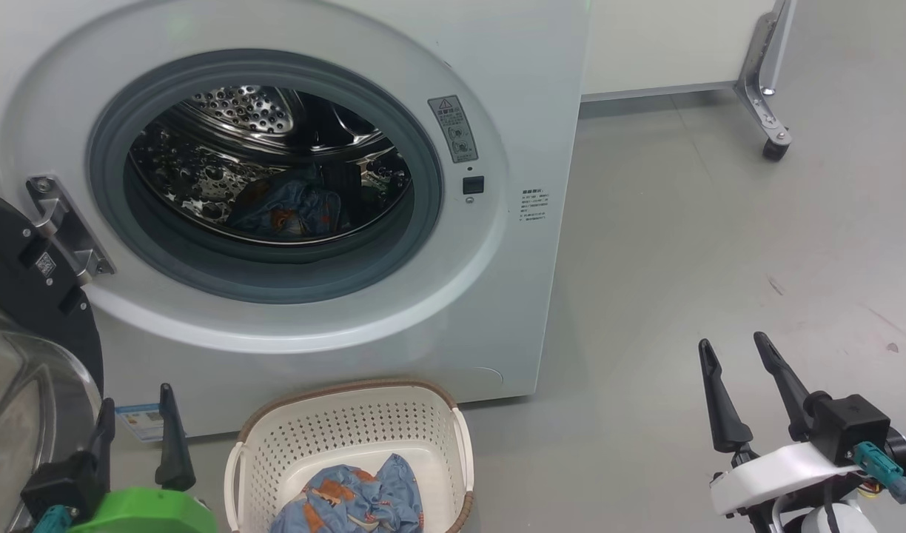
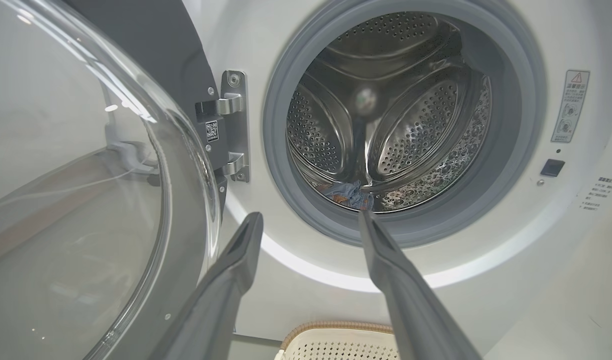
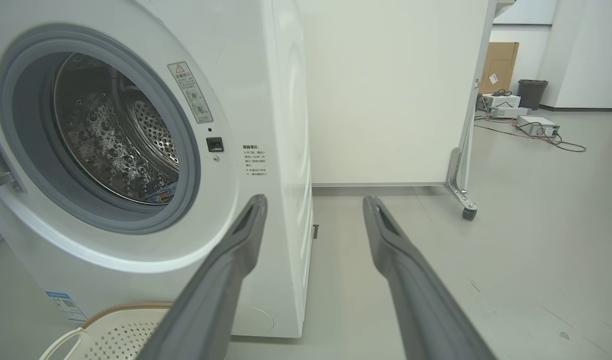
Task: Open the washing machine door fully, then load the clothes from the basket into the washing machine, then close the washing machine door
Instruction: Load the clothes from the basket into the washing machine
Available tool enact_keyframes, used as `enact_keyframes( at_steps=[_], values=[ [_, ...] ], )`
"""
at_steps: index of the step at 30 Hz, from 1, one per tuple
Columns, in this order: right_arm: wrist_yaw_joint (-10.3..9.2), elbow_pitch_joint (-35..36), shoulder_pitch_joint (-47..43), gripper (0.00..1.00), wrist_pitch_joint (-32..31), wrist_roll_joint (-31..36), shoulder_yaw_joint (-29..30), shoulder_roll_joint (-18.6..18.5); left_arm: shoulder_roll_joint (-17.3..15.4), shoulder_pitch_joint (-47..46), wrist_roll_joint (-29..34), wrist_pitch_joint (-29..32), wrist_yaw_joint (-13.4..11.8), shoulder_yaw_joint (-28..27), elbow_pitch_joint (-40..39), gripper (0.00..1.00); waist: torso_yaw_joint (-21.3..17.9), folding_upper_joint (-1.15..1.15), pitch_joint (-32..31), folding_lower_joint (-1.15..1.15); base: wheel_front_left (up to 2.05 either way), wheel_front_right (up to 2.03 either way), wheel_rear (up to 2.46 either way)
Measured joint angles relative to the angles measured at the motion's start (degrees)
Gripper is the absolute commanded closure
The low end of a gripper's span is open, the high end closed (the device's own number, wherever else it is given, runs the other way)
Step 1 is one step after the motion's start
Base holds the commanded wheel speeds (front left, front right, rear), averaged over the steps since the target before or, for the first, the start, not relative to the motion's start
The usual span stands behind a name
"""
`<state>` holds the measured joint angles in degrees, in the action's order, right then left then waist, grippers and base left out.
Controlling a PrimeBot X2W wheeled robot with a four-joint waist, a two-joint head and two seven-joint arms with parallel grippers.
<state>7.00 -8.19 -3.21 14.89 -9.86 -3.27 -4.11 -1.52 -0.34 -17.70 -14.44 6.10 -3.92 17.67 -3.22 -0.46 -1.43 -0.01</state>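
While the door (image 1: pixel 31 311) stood open at left, one garment (image 1: pixel 290 207) lay in the drum (image 1: pixel 238 111), centre; a second garment (image 1: pixel 357 500) lay in the basket (image 1: pixel 327 437), bottom; left gripper (image 1: pixel 135 400) and right gripper (image 1: pixel 733 342) gaped wide, empty; closing was outstanding

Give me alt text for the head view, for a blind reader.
A white washing machine stands with its door swung open to the left, one blue printed garment lying in the drum. A cream basket on the floor before it holds another blue garment. The left gripper and right gripper sit low at the corners, both open and empty.
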Motion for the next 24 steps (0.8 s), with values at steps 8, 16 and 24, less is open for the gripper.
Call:
enact_keyframes(
  at_steps=[8,16,24],
  values=[
    [0.00,0.5,0.0,0.00,0.0,0.0,0.3,0.0,-0.1,2.4,-0.1,0.0,-0.5,0.8,-2.8,0.00,0.2,0.00,0.3,0.00,0.00,0.00,0.00],
    [0.00,1.0,-0.6,0.00,0.0,0.0,0.1,0.1,-0.2,4.4,-0.1,0.0,-1.4,2.3,-5.8,0.00,0.3,0.00,1.3,0.00,0.00,0.00,0.00],
    [0.00,1.9,-0.5,0.00,0.0,0.0,-0.8,0.3,-0.4,5.2,0.0,0.0,-2.0,4.3,-7.7,0.00,-0.1,0.00,3.9,0.00,0.00,0.00,0.00]
  ],
)
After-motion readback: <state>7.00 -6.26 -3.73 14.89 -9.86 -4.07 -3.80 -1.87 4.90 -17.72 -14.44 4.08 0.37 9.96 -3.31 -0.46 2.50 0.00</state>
